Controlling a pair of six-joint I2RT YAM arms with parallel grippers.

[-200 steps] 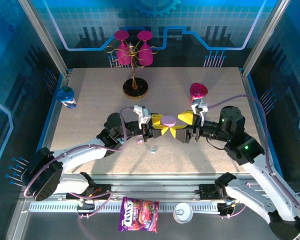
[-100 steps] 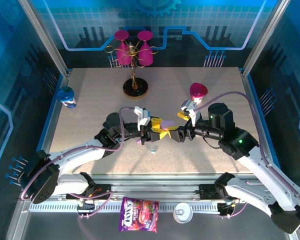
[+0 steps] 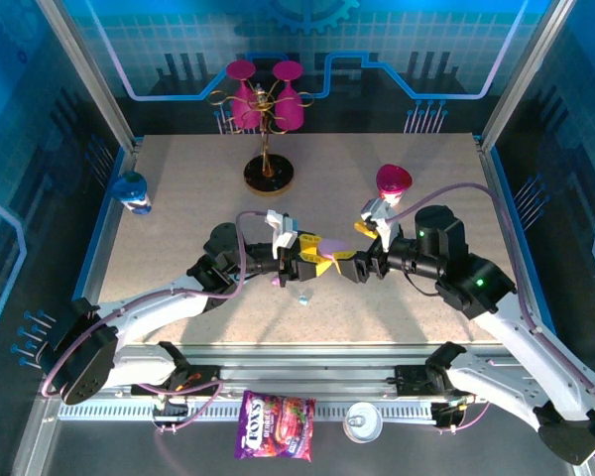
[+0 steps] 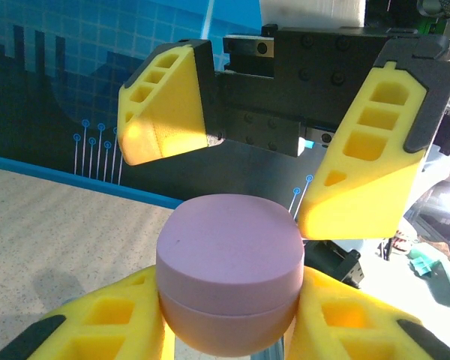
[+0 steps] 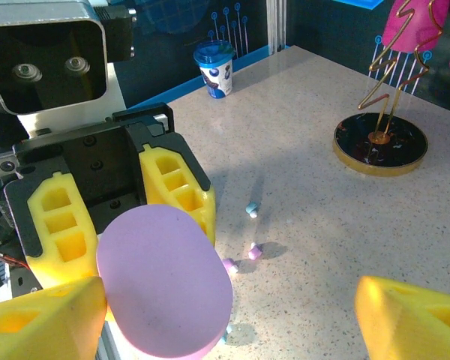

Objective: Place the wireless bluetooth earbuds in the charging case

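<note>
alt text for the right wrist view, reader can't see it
A closed lilac charging case sits clamped between the left gripper's yellow fingers, close to the camera, with the right gripper open and facing it. Behind, tiny pastel earbuds lie loose on the speckled table, a blue cup farther back.

Light falls from above, bright and even on the pale table (image 3: 178, 213), with soft shadows under my arms; the blue walls behind are dimmer. From my left wrist the case (image 4: 229, 277) is sharp. One yellow finger (image 4: 165, 112) of my right gripper (image 4: 240, 184) glares at its lower corner, and the far right background blurs. From my right wrist my own near fingers (image 5: 412, 315) are out of focus. The buds (image 5: 252, 210) cast small shadows and the stand base (image 5: 380, 146) gleams.
</note>
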